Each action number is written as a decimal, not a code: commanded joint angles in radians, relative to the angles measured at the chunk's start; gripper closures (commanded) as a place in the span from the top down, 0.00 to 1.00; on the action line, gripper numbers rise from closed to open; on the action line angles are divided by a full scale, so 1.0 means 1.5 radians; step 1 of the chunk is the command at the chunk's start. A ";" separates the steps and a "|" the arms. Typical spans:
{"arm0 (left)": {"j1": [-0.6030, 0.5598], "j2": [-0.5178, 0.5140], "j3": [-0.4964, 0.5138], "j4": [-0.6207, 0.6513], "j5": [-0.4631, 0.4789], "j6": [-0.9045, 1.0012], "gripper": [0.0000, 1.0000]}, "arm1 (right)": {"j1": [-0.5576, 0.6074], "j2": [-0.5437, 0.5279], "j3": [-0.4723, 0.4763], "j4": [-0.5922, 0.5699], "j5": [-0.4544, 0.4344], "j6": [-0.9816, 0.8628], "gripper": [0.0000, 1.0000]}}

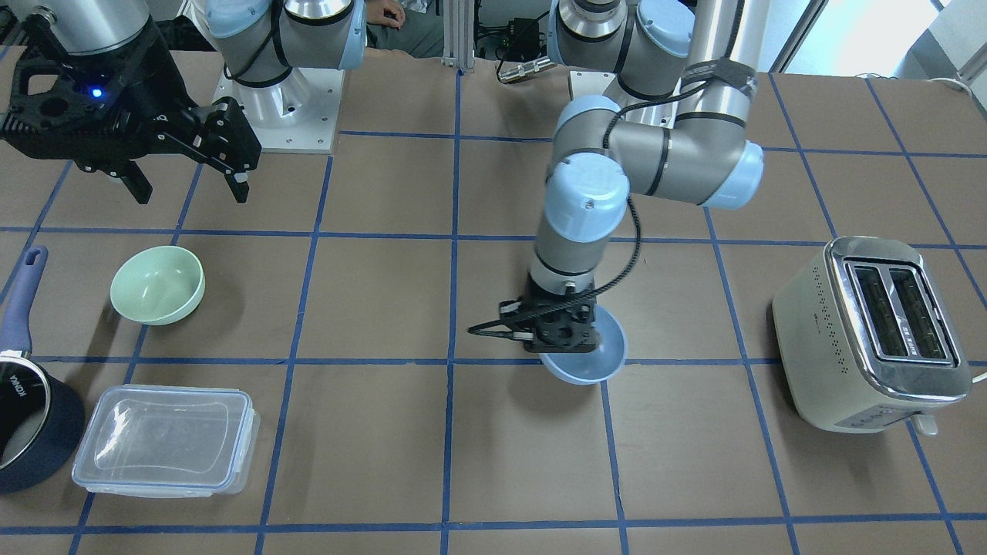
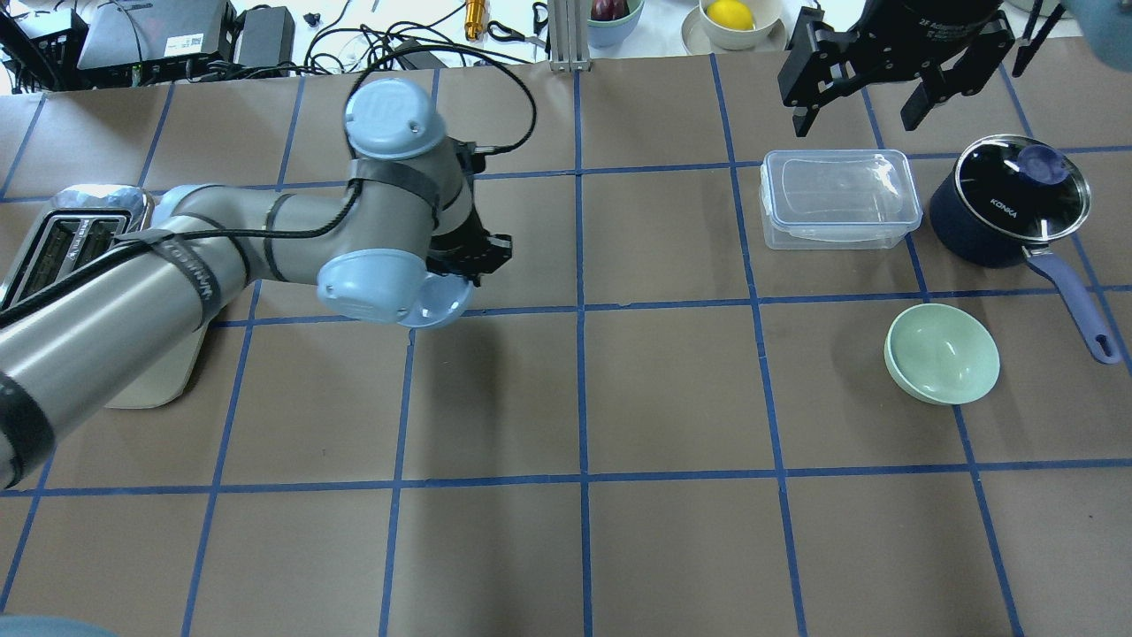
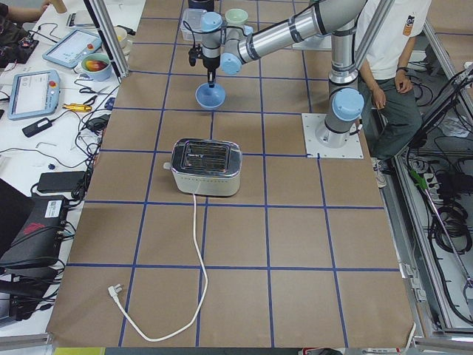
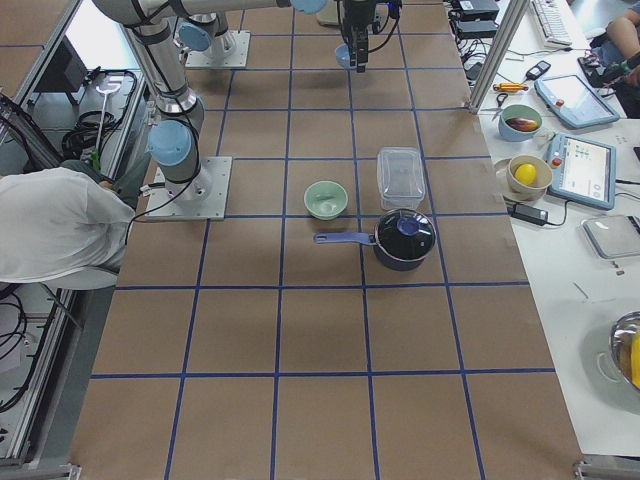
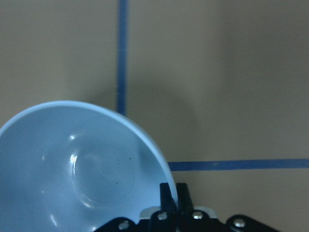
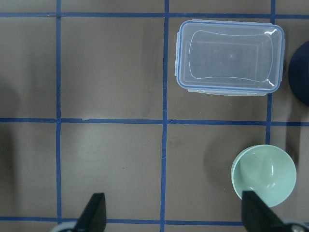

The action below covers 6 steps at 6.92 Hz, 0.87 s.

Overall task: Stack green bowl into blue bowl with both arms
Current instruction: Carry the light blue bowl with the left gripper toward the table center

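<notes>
The pale blue bowl (image 1: 590,364) hangs tilted a little above the table near its middle, pinched at the rim by my left gripper (image 1: 567,333). The left wrist view shows the fingers (image 5: 166,195) shut on the rim of the blue bowl (image 5: 72,164). The mint-green bowl (image 1: 158,284) sits upright on the table, also seen overhead (image 2: 943,353). My right gripper (image 1: 189,189) is open and empty, high above the table, apart from the green bowl (image 6: 264,175), which lies by its right finger in the right wrist view.
A clear lidded container (image 1: 166,439) and a navy saucepan (image 1: 31,416) with a glass lid stand close to the green bowl. A cream toaster (image 1: 871,335) stands on the left arm's side. Blue tape lines grid the brown table.
</notes>
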 commanded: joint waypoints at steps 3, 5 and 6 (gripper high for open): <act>-0.142 -0.096 0.073 0.025 -0.002 -0.150 0.00 | 0.000 0.000 0.000 0.000 0.000 0.000 1.00; -0.146 -0.101 0.076 0.079 -0.001 -0.130 0.77 | 0.000 0.000 0.000 0.001 -0.001 0.000 1.00; -0.136 -0.066 0.081 0.095 -0.005 -0.099 1.00 | 0.000 0.000 0.002 0.002 -0.001 -0.001 1.00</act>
